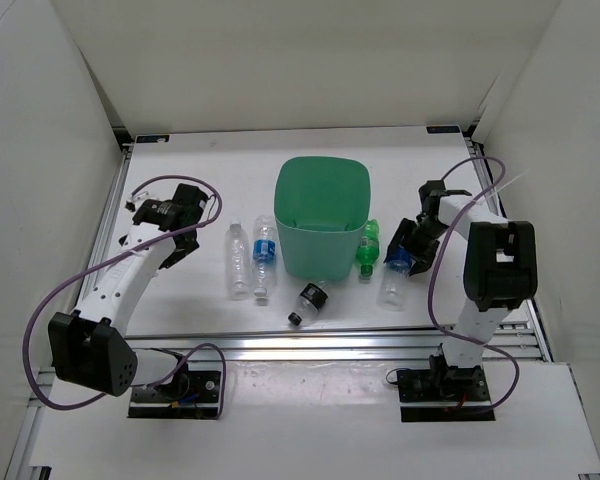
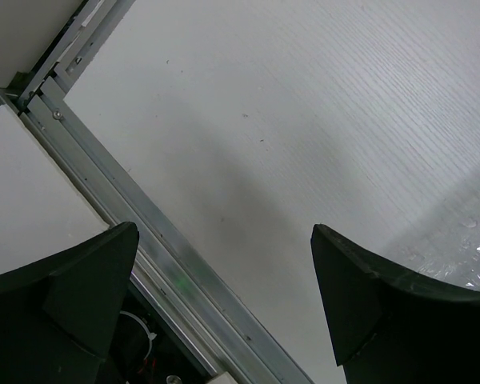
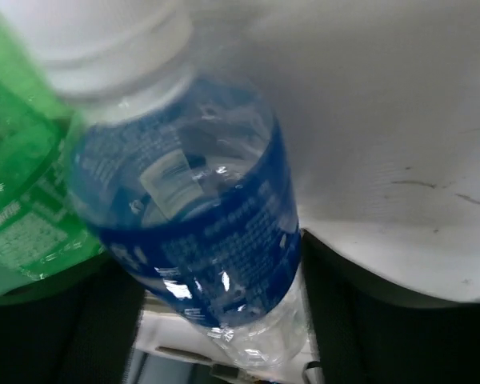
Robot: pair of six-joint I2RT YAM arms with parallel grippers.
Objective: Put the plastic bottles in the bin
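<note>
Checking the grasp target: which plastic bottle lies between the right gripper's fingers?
The clear blue-labelled plastic bottle beside the green bottle; the other blue-labelled one lies left of the mint-green bin.

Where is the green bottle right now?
In the overhead view, the green bottle lies just right of the bin, close to its wall, with a blue-labelled bottle beside it on its right.
</note>
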